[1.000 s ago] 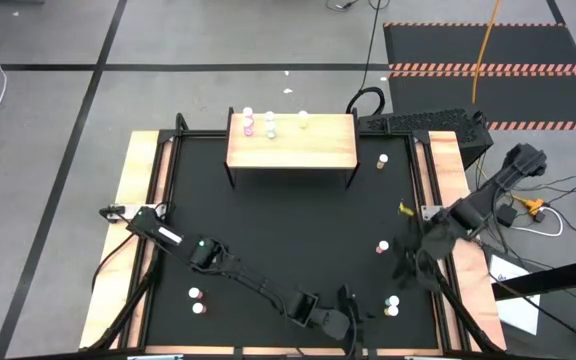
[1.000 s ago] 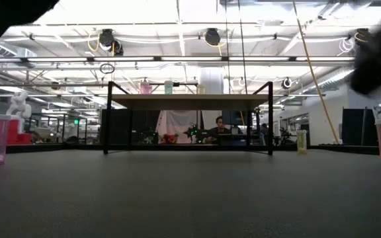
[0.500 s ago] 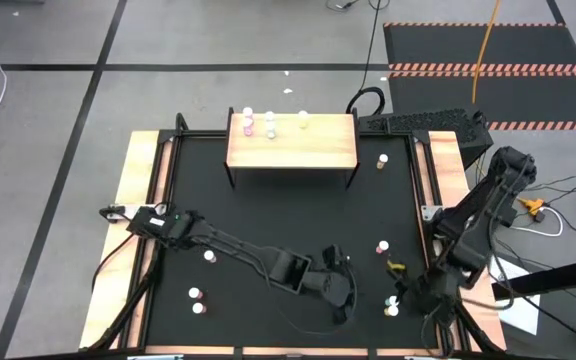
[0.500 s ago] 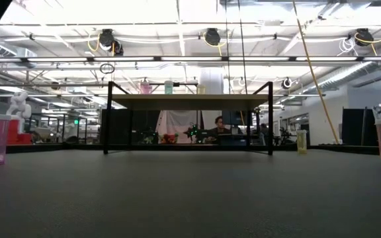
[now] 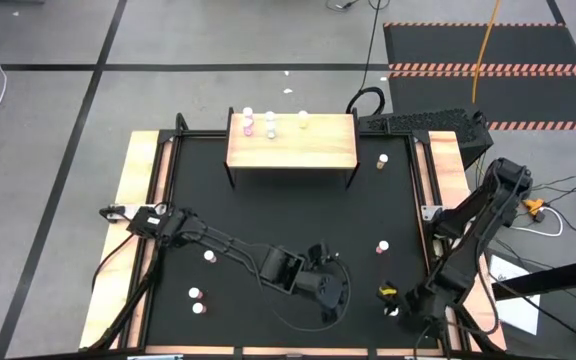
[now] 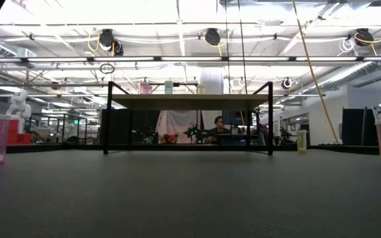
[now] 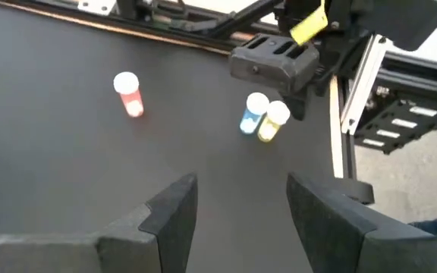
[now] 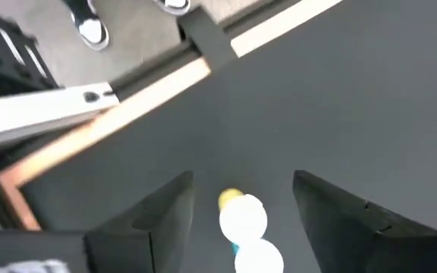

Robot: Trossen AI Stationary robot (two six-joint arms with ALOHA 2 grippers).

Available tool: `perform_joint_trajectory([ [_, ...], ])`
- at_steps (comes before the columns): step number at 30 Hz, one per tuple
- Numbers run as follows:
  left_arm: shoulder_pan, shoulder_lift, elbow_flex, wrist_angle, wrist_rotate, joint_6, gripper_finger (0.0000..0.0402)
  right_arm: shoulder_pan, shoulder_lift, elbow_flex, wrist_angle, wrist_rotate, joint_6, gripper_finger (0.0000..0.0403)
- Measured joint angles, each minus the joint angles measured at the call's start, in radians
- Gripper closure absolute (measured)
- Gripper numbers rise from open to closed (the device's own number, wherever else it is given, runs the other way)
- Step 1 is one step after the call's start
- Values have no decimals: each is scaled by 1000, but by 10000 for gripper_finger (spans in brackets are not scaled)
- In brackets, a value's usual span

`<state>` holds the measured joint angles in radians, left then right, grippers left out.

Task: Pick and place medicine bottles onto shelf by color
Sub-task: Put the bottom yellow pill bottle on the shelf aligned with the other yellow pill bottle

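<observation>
The right gripper [image 8: 241,216] is open, fingers spread, above the yellow bottle [image 8: 243,214] and probably blue bottle [image 7: 252,114]; the left gripper [image 7: 241,212] is parted, empty.

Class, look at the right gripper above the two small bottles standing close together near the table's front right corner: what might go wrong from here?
The open right gripper hovers over a blue-bodied white-capped bottle and a yellow-bodied one that touch or nearly touch. Closing could catch both, or knock one over. The open left gripper points at the same pair, so the arms might crowd each other.
</observation>
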<state>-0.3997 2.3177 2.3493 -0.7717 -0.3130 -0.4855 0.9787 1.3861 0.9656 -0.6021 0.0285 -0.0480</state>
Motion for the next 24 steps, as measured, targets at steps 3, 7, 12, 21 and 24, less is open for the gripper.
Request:
perform_joint_trajectory([
  [3,-6,0,0,-4,-1,-3,199,-1,33,-6,-1,17,-31,175],
  [7,-13,0,0,-6,-2,-26,199,-1,69,-14,-1,23,-54,182],
  [12,-17,0,0,-13,-2,-44,199,-1,80,-15,-3,22,-55,199],
  [21,-16,0,0,-14,-2,-48,199,-3,79,-40,-7,-5,-69,235],
  [24,-16,0,0,-14,-2,-48,199,-3,79,-62,-7,-7,-54,240],
])
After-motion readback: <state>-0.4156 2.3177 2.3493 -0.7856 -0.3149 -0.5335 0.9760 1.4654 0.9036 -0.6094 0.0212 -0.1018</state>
